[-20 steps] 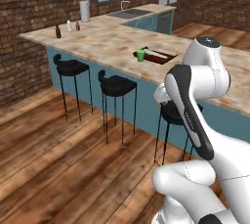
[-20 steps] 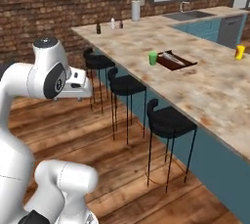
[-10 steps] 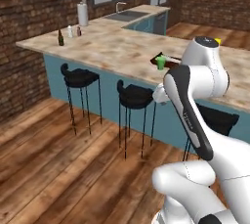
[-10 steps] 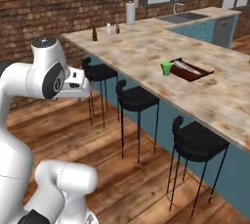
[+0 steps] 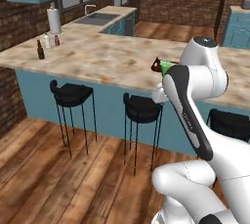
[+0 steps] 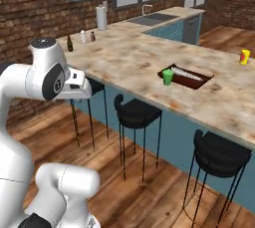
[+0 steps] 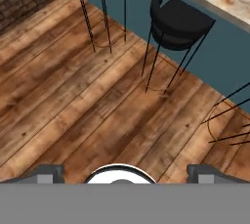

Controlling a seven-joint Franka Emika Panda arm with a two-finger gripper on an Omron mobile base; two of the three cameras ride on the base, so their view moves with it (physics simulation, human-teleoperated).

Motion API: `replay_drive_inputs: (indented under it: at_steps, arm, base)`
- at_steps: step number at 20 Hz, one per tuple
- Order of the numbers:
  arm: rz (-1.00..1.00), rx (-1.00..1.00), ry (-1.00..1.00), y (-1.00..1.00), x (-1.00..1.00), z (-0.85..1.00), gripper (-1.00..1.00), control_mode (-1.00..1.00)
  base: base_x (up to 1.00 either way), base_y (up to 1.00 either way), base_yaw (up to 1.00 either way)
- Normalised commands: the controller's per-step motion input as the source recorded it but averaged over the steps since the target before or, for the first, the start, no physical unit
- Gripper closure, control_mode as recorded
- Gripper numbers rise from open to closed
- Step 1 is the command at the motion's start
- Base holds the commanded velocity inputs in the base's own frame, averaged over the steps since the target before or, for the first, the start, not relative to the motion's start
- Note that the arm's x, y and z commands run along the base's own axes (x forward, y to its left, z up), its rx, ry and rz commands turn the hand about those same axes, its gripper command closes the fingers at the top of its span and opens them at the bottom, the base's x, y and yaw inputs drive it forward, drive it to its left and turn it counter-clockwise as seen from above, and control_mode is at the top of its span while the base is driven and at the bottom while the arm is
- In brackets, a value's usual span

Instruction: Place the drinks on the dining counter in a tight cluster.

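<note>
The gripper (image 7: 125, 171) hangs wide open and empty, pointed down at the floorboards and stools (image 7: 178, 20) because the arm is tucked in for travel, while the drinks (image 5: 47, 44), standing loosely spread, wait far ahead of it at the distant end of the dining counter (image 5: 117, 61).

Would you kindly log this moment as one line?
phase: approach | claw: open, empty, over floor | brown glass bottle, clear plastic bottle, maroon bottle: far counter end, untouched
</note>
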Motion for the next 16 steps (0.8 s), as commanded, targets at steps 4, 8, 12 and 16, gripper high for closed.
replay_drive_inputs:
  at_steps: [4,8,12,16]
  arm:
    - [0.00,0.00,0.00,0.00,0.00,0.00,-1.00,1.00]
    - [0.00,0.00,0.00,0.00,0.00,0.00,-1.00,1.00]
    - [0.00,0.00,0.00,0.00,0.00,0.00,-1.00,1.00]
    - [0.00,0.00,0.00,0.00,0.00,0.00,-1.00,1.00]
  base:
    - [0.71,1.00,-0.44]
    - [0.67,1.00,-0.44]
    - [0.70,1.00,-0.46]
    - [0.69,1.00,-0.52]
